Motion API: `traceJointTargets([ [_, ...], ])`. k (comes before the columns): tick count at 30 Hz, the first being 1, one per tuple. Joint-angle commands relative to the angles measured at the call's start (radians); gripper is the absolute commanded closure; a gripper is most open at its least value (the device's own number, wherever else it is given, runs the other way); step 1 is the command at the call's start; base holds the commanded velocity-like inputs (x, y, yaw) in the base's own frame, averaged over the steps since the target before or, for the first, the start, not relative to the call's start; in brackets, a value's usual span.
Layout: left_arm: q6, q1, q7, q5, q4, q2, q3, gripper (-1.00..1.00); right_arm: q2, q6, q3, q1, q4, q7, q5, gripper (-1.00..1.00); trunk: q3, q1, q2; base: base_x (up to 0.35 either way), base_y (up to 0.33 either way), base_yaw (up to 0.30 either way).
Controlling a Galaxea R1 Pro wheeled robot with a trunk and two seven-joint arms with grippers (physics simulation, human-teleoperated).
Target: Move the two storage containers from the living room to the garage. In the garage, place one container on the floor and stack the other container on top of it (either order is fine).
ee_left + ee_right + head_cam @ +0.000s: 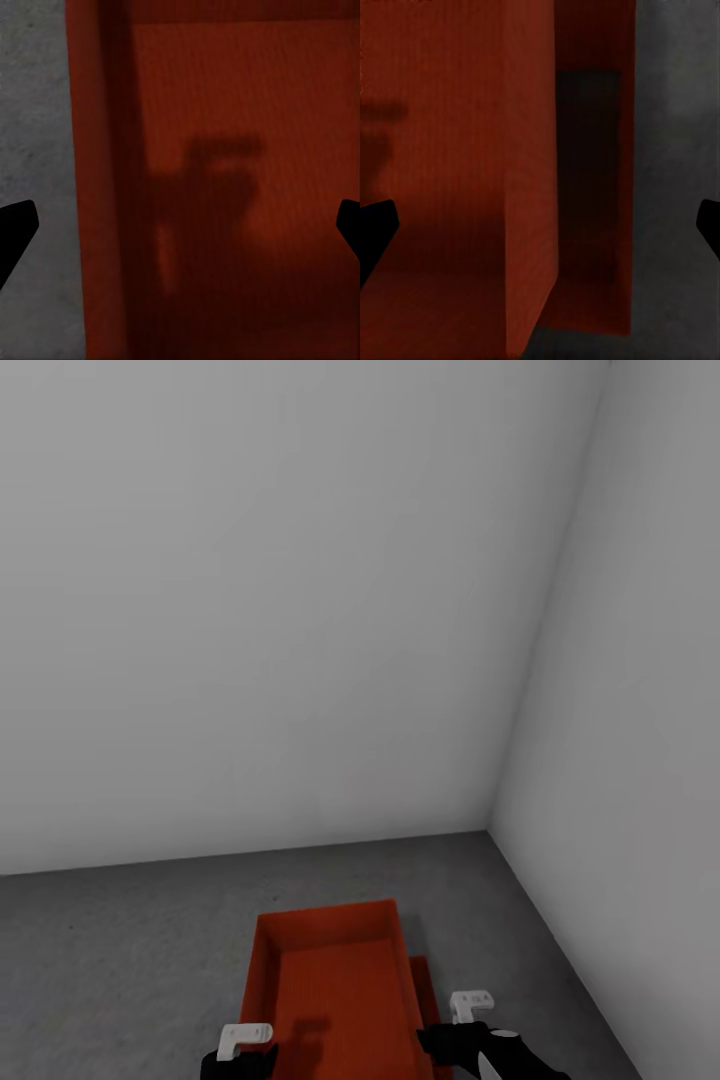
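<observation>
Much of the scene is cut off at the lower edge of the head view: the near end of the upper orange-red open-top plastic storage container (340, 990) runs out of frame, and of the second, like-coloured container beneath it (423, 985) only a narrow strip shows, sticking out past the upper one's right wall. Both arms are cropped to dark wrists with pale fittings. The two bins sit stacked on the dark grey speckled concrete floor (130, 950) near the corner of the plain pale grey walls (300, 610), the upper one shifted a little to the left of the lower.

The left gripper (180, 229) stands spread wide, its black fingertips (15, 232) at the edges of the left wrist view, one over the floor and one over the ribbed bottom of the upper bin, with that bin's left wall between them; whether either finger touches the wall is hard to tell. A hand-shaped shadow lies on the bin's bottom.

The right gripper (540, 229) is likewise wide apart, straddling the upper bin's right wall, one tip inside it and one out over the concrete beyond the lower bin's outer wall; it pinches nothing that can be made out
</observation>
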Motion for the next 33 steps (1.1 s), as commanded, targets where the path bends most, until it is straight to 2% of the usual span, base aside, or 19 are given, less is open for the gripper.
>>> traceJointTargets([
  [1, -0.004, -0.001, -0.003, 0.010, 0.001, 0.001, -0.005, -1.00, 0.000, 0.006, 0.003, 0.000, -0.002, 0.001, -0.002, -1.00, 0.002, -0.004, 0.007, 0.000, 0.000, 0.000],
  [9, -0.003, -0.001, -0.002, 0.010, 0.003, 0.000, -0.006, -1.00, -0.001, 0.006, 0.003, 0.000, -0.002, -0.004, -0.001, -1.00, 0.027, -0.035, 0.063, 0.000, 0.000, 0.000],
  [23, -0.003, -0.001, 0.128, 0.009, -0.001, -0.030, -0.006, -1.00, 0.000, 0.009, 0.003, 0.000, 0.000, -0.011, 0.000, -1.00, 0.071, -0.088, 0.161, 0.000, 0.000, 0.000],
  [33, 0.013, -0.001, 0.156, 0.010, 0.003, -0.033, -0.006, -1.00, 0.000, 0.009, 0.003, 0.000, 0.001, -0.003, -0.001, -1.00, 0.103, -0.127, 0.231, 0.000, 0.000, 0.000],
])
